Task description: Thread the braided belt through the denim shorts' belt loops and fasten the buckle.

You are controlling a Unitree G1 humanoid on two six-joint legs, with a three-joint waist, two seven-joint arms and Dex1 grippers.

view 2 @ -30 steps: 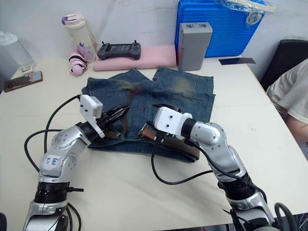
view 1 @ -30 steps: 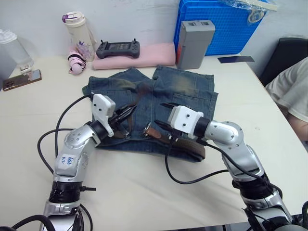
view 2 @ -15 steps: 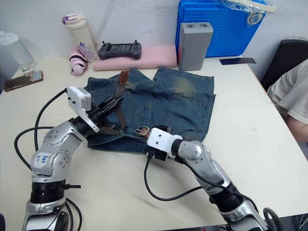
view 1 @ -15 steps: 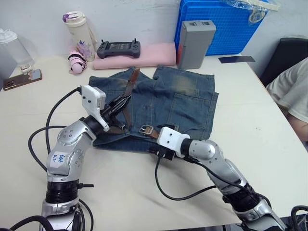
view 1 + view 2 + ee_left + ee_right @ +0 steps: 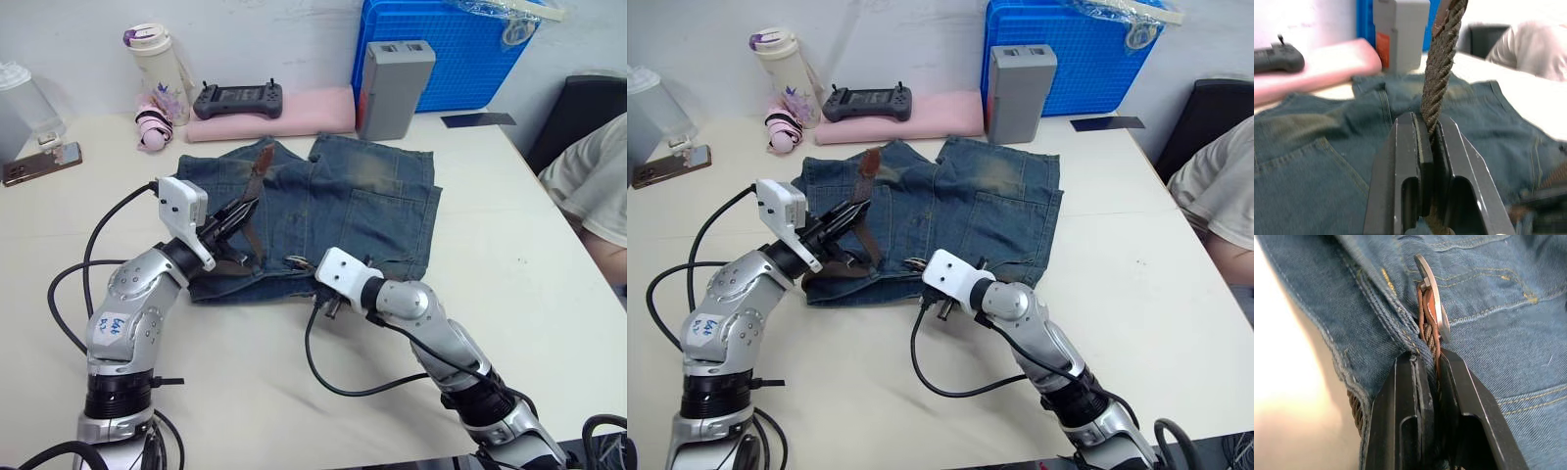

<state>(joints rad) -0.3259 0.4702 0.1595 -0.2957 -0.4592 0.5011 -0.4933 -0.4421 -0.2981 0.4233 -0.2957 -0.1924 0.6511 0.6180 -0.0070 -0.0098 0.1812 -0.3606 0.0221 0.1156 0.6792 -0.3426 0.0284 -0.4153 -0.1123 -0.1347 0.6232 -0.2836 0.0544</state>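
Both claws are clamped on the braided belt point(image 5: 257, 176). At the left gripper point(image 5: 1431, 134) the jaws are nearly shut on the braid, which runs up and away from the fingertips to its tan end standing in the air above the denim shorts point(image 5: 372, 201). The likely reason for that hold is to keep the free length taut and clear of the cloth while the other end is worked at the waistband.

At the right gripper point(image 5: 1428, 361) the black fingers are pressed together on the belt at the waistband edge nearest the robot. The buckle point(image 5: 1431, 296) stands just beyond the fingertips, its metal frame on edge against the denim. Pinching just behind the frame probably gives the claw control of how the buckle points as it is steered along the band.

From the head camera the layout is plain: shorts flat on the table point(image 5: 549, 294), the two arms well apart. The right wrist camera adds the braid showing below the waistband fold beside the claw. No belt loop can be made out near either claw, so how far the threading has gone cannot be told.
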